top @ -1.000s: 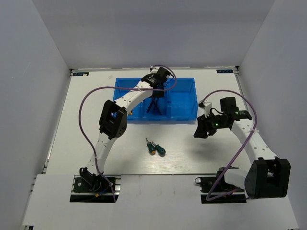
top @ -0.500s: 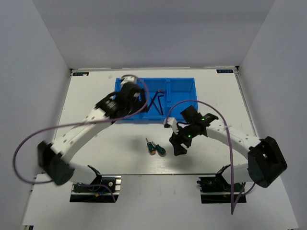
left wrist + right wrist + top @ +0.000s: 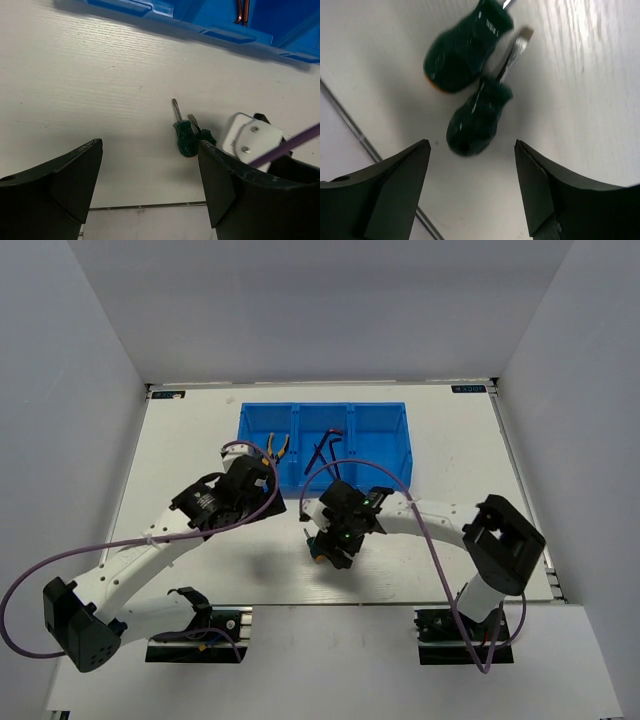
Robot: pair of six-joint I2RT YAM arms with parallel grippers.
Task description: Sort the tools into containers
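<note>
Two stubby green-handled screwdrivers [image 3: 470, 45] [image 3: 477, 117] lie side by side on the white table. My right gripper [image 3: 472, 150] hangs open just over them, the nearer handle a little ahead of its fingertips, nothing between its fingers. From above, that right gripper [image 3: 335, 540] covers most of both screwdrivers. My left gripper [image 3: 262, 480] stands open and empty in front of the blue bin [image 3: 390, 475], and its wrist view shows the screwdrivers [image 3: 184, 137] ahead of it. Yellow-handled pliers [image 3: 277, 448] lie in the bin's left compartment. Dark hex keys [image 3: 325, 452] lie in the middle one.
The bin's right compartment [image 3: 380, 435] shows no tool. Purple cables loop from both arms over the table. White walls close in the table on three sides. The right arm's white wrist [image 3: 250, 140] sits close beside the screwdrivers in the left wrist view.
My left arm has drawn back from over the bin to its front-left, leaving the pliers in view in the left compartment. My right arm has swung left onto the screwdrivers.
</note>
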